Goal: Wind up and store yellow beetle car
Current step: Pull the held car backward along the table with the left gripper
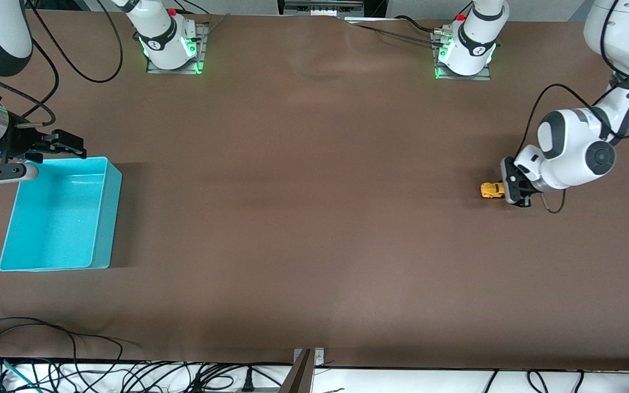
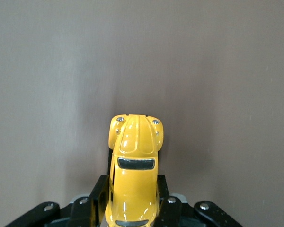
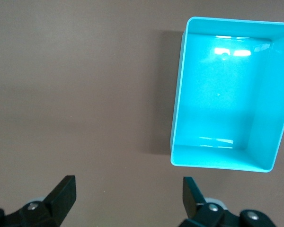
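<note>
Yellow beetle car (image 1: 491,190) sits on the table (image 1: 314,218) at the left arm's end, clamped at its rear by the left gripper (image 1: 512,191). Long axis runs along the table, nose toward the bin (image 1: 101,218) at the right arm's end, well apart. Right gripper (image 3: 128,196) waits open, 1 arm idle, over the table beside the bin.

Glossy painted yellow beetle car (image 2: 134,175), smooth shiny plastic turquoise bin (image 1: 106,218), matt brown table (image 1: 314,218)

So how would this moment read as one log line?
left hand: shut on yellow beetle car | right hand: open, waiting by turquoise bin | bin: empty
</note>
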Action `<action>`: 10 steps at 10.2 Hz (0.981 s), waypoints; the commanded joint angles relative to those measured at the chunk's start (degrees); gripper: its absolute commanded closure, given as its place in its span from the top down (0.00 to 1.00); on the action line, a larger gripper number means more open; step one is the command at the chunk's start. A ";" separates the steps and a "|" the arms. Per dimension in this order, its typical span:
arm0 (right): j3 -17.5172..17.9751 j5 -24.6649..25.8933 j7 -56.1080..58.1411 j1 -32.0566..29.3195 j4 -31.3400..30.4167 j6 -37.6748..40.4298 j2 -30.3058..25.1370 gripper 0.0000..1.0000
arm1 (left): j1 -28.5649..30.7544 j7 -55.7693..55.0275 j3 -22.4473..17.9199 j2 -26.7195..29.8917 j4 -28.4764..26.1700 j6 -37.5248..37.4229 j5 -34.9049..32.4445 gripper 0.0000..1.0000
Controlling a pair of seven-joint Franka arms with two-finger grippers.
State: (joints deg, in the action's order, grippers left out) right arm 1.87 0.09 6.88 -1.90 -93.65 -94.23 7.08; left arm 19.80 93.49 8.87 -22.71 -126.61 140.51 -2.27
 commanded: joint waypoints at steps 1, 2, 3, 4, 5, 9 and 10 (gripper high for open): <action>-0.20 -1.41 1.03 -0.12 0.84 0.10 0.48 1.00 | 4.26 2.57 -1.22 -6.29 3.90 1.70 -6.49 0.00; -0.20 -1.32 1.03 -0.03 0.93 0.10 0.74 1.00 | 5.24 4.32 -1.22 -7.07 5.31 1.70 -8.35 0.00; -0.20 -1.32 1.03 -0.03 0.93 0.10 0.83 1.00 | 5.68 5.12 -1.31 -7.60 6.19 1.70 -8.45 0.00; -0.20 -1.41 0.94 -0.03 0.93 0.10 0.83 1.00 | 6.56 6.43 -1.23 -8.13 6.55 1.70 -8.45 0.00; -0.11 -1.32 0.94 -0.03 0.93 0.10 0.83 1.00 | 6.91 7.23 -1.22 -8.75 7.33 1.61 -8.45 0.00; -0.20 -1.32 1.03 -0.12 0.93 0.19 0.83 1.00 | 8.58 7.50 -1.23 -8.40 7.43 1.52 -8.45 0.00; -0.11 -1.32 1.03 -0.12 0.93 0.19 0.83 1.00 | 8.94 7.50 -1.31 -8.40 7.43 1.43 -8.45 0.00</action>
State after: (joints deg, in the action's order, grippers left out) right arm 1.88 0.08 6.95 -1.88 -93.65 -94.24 7.70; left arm 27.45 100.28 7.68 -25.62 -121.51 139.21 -8.60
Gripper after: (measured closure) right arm 0.000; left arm 0.551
